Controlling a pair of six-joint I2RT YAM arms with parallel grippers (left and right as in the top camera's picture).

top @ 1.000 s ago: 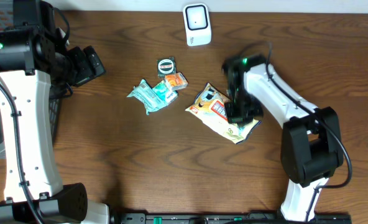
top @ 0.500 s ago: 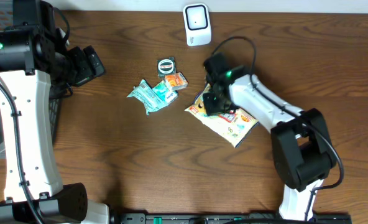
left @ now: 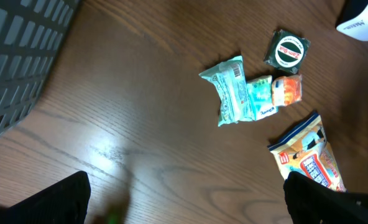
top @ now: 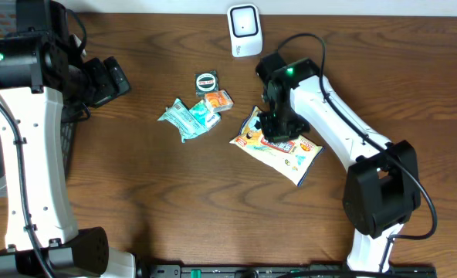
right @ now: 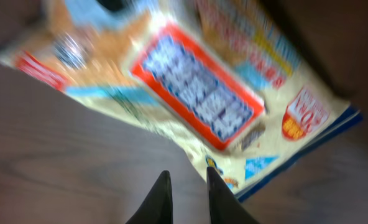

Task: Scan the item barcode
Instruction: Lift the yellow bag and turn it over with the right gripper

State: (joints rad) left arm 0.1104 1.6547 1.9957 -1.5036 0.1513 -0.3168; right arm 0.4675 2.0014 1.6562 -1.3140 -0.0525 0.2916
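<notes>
Snack bag (right: 196, 93) flat on bench (right: 59, 162), just ahead of right fingers (right: 161, 202), which are barely parted, empty. Bag print blurred, unreadable, top cropped. Left fingers (left: 333, 199) wide apart, empty.

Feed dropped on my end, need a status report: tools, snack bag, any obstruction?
Left tool wide open, holding nothing. Right tool slightly open above snack bag, not gripping. Bag flat on table; small packets apart from it.
</notes>
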